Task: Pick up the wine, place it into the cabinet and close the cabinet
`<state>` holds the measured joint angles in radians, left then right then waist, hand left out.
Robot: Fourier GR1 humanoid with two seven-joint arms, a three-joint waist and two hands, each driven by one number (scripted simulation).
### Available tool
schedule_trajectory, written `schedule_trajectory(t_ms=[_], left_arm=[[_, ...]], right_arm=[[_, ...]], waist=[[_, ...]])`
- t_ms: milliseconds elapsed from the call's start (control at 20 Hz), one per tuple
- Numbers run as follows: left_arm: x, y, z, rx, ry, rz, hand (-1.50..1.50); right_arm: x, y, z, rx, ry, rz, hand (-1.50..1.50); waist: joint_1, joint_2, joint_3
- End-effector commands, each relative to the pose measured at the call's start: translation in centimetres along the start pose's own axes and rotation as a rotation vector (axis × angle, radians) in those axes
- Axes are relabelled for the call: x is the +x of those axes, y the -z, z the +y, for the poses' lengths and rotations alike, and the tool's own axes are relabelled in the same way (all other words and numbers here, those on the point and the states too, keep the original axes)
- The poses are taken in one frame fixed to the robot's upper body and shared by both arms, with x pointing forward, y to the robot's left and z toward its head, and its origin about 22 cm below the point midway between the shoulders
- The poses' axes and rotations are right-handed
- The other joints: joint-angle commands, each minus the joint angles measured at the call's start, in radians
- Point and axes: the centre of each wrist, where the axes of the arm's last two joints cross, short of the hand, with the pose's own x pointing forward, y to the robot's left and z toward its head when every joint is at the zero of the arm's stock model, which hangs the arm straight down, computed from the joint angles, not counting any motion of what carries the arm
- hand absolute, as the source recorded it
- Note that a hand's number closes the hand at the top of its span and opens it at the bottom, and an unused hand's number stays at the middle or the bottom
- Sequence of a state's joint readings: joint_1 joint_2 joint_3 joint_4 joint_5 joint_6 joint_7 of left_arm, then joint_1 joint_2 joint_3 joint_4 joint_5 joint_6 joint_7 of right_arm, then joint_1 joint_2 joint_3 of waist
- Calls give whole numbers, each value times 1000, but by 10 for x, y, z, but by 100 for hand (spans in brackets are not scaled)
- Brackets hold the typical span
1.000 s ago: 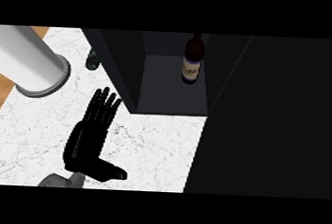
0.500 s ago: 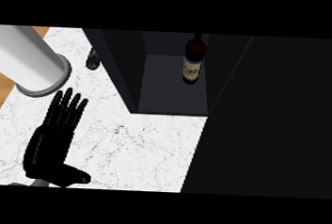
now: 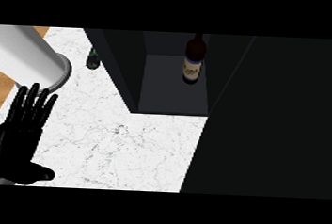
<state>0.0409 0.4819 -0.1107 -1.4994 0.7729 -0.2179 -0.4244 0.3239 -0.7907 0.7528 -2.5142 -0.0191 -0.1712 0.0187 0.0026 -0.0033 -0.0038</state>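
At the far left edge the left robot hand lies low over the tabletop; it is wide open, the fingers straight and pointing to the far side, the thumb out to the right, and it holds nothing. Just beyond its fingertips, at the far left, is a pale cylinder; I cannot tell what it is. A small dark thing stands on the tabletop further right, just beside the left wall of the cabinet.

The cabinet is open; the wine stands upright inside it, on the cabinet floor toward the far side, its long axis vertical and the label facing near. So the wine lies far and to the right of the left robot hand, well apart from it. Right of the opening a large dark panel fills the view; I judge it to be the open door, but this is not sure. The right robot hand does not show.

The placing seems done; what is left is the closing, and the move turns on that panel at the right, well apart from the one robot hand in view.
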Motion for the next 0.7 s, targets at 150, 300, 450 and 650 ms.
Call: schedule_trajectory(t_ms=[150, 300, 450, 650], left_arm=[[23, -6, 23, -27, 7, 7, -150], [26, 2, 28, -29, 8, 6, -150], [34, 10, 32, -33, 9, 4, -150], [29, 11, 24, -52, -1, -8, -150]], right_arm=[[50, 1, 12, 16, 161, -127, 150], [43, 11, 12, 39, 138, -157, 150], [36, 18, 14, 80, 172, -160, 150], [37, 27, 10, 86, 152, -169, 150]], waist=[[11, 1, -1], [22, 4, -2], [32, 8, -3], [49, 11, -5]])
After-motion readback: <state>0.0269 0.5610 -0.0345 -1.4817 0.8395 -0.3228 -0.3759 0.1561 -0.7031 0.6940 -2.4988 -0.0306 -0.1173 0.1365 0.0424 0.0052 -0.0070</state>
